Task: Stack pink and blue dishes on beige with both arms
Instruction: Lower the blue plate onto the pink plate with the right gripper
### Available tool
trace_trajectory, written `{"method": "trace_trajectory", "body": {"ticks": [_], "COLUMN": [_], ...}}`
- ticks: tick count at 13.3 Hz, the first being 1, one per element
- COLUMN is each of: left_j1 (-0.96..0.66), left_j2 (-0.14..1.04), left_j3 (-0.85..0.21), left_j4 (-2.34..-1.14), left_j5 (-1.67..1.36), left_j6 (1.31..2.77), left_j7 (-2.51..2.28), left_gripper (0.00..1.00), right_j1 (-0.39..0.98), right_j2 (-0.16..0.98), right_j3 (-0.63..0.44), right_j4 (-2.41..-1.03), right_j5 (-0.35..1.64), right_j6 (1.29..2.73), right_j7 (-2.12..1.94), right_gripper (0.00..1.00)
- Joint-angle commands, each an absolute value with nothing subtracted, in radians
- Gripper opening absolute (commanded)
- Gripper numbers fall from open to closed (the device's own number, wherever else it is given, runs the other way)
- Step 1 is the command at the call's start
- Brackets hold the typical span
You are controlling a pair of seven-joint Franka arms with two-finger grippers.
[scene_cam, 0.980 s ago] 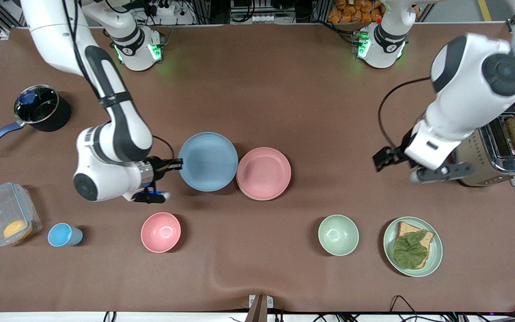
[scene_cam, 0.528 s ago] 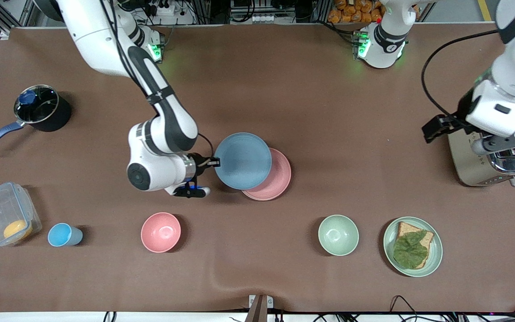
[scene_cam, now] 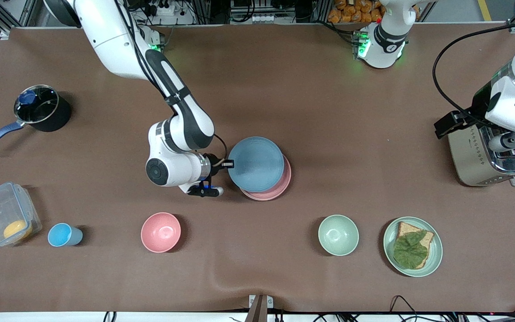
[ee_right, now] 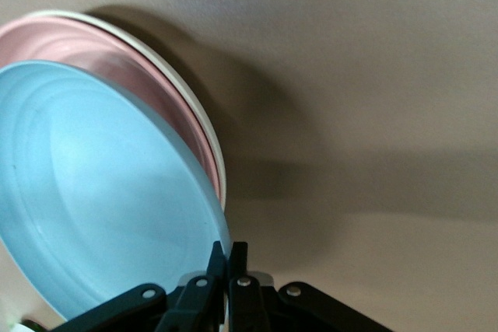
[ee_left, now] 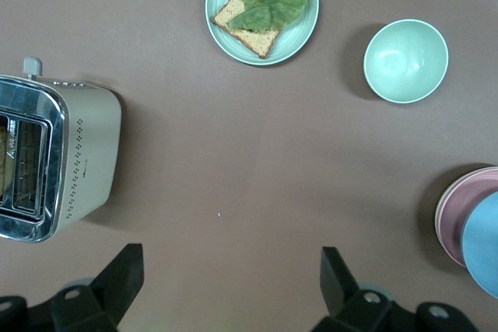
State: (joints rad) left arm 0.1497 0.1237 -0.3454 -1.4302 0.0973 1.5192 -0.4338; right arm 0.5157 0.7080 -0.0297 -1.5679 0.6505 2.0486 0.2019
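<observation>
My right gripper [scene_cam: 228, 163] is shut on the rim of the light blue plate [scene_cam: 256, 163], gripping it at the edge toward the right arm's end. The blue plate hangs just over the pink plate [scene_cam: 280, 189] and covers most of it. In the right wrist view the fingers [ee_right: 228, 258] pinch the blue plate [ee_right: 101, 192], with the pink plate [ee_right: 117, 56] under it. A cream-beige rim [ee_right: 205, 134] shows beneath the pink plate. My left gripper [scene_cam: 513, 142] waits open over the toaster [scene_cam: 485, 156], nothing between its fingers [ee_left: 334, 274].
A pink bowl [scene_cam: 160, 231], blue cup [scene_cam: 63, 235] and lidded box [scene_cam: 5, 219] lie nearer the camera toward the right arm's end. A green bowl [scene_cam: 338, 235] and green plate with toast [scene_cam: 412, 246] sit toward the left arm's end. A pot [scene_cam: 40, 107] stands farther back.
My right arm has carried the blue plate toward the left arm's end until it overlaps the pink plate. The left arm has drawn back and up over the toaster.
</observation>
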Motion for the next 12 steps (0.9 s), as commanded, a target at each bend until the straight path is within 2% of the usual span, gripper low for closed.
{"method": "trace_trajectory", "body": {"ticks": [1, 5, 6, 9, 12], "left_j1": [0.164, 0.170, 0.172, 0.063, 0.020], "left_j2": [0.106, 0.092, 0.075, 0.063, 0.064], "left_j3": [-0.353, -0.342, -0.319, -0.149, -0.109], "left_j4": [-1.425, -1.425, -1.427, -1.434, -1.448], "left_j5": [0.080, 0.077, 0.055, 0.014, 0.024], "left_j6": [1.497, 1.487, 1.486, 1.486, 1.489], "left_j7": [-0.430, -0.402, -0.367, -0.305, -0.298], "left_gripper": [1.00, 1.00, 1.00, 1.00, 1.00], "right_j1": [0.538, 0.538, 0.537, 0.538, 0.548], "right_j2": [0.742, 0.756, 0.756, 0.767, 0.782], "right_j3": [-0.038, -0.038, -0.038, -0.037, -0.038], "right_j4": [-1.528, -1.511, -1.511, -1.503, -1.494], "right_j5": [0.689, 0.690, 0.690, 0.692, 0.723], "right_j6": [2.077, 2.079, 2.082, 2.108, 2.115], "right_j7": [0.210, 0.212, 0.212, 0.210, 0.210], "right_gripper": [0.00, 0.00, 0.00, 0.00, 0.00]}}
